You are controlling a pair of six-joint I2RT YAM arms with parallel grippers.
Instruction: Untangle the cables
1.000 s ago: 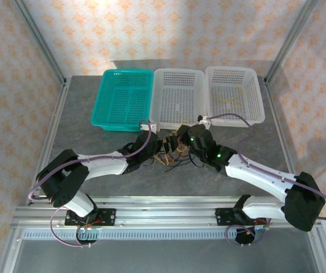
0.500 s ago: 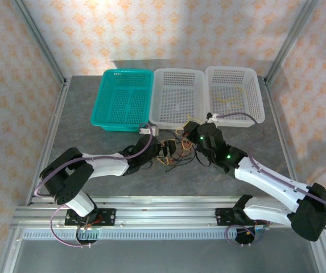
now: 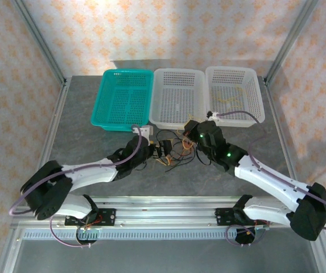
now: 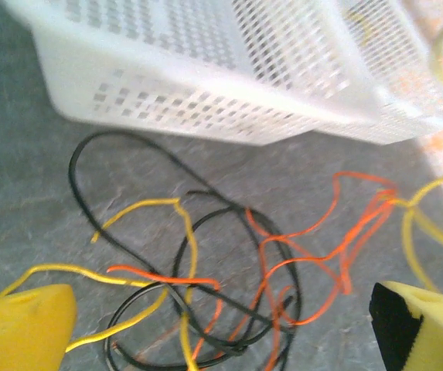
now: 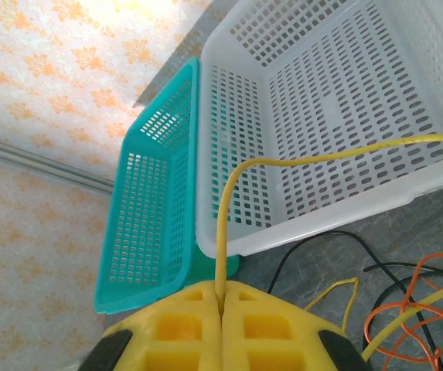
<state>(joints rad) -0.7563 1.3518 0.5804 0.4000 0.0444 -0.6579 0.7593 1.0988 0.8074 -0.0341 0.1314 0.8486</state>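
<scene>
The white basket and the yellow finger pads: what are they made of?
The white basket looks like moulded plastic, glossy, with rows of slots. The right gripper's yellow finger pads, pinching a yellow cable, look like matte foam or rubber, blocky and dull; which, I can't tell.

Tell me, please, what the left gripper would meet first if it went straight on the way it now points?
Probably the tangled cables, lying just ahead between the open left gripper's fingers; the white basket stands beyond them, though depth is unclear.

Left tool (image 4: 221, 328) spread wide, right tool (image 5: 221, 300) pinched closed, arms outstretched
</scene>
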